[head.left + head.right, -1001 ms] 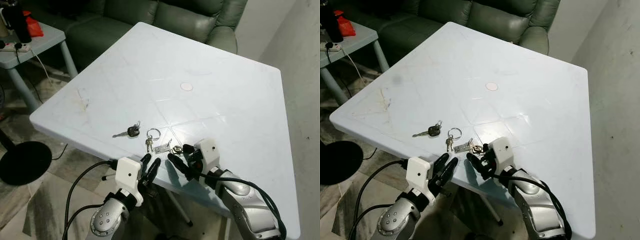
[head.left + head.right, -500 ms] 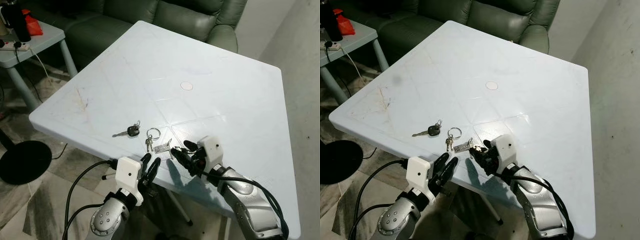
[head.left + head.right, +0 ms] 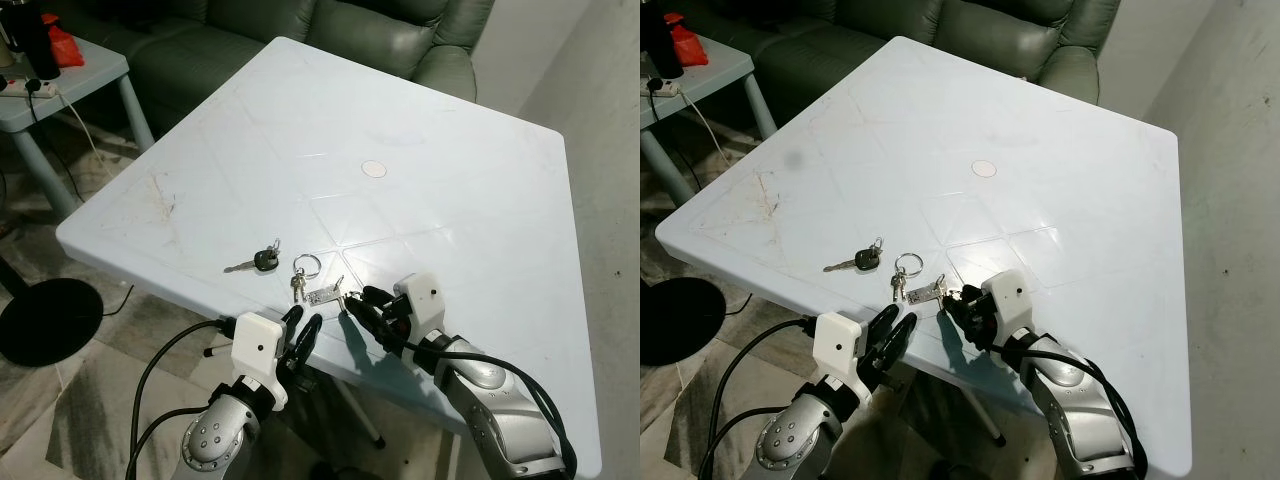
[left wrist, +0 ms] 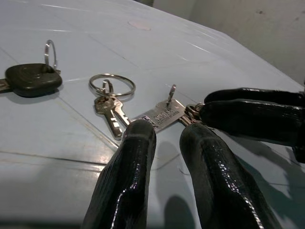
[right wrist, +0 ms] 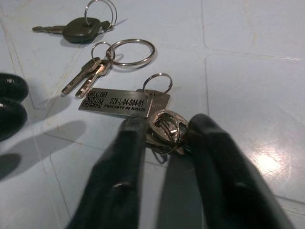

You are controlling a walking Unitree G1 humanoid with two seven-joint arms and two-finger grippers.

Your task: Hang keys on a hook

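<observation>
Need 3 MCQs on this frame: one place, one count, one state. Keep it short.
1. Where does the black-headed car key lie?
A. on the white table
B. on the floor
C. on the green sofa

2. How many separate key sets lie on the table?
A. one
B. five
C. three

3. What is the right hand doing?
A. hanging idle
B. closing around the silver keys by the engraved metal tag
C. holding a cup

Answers: 1 A, it rests near the table's front edge. 2 C, car key, ringed pair, tagged bunch. 3 B, its fingers flank those keys.
</observation>
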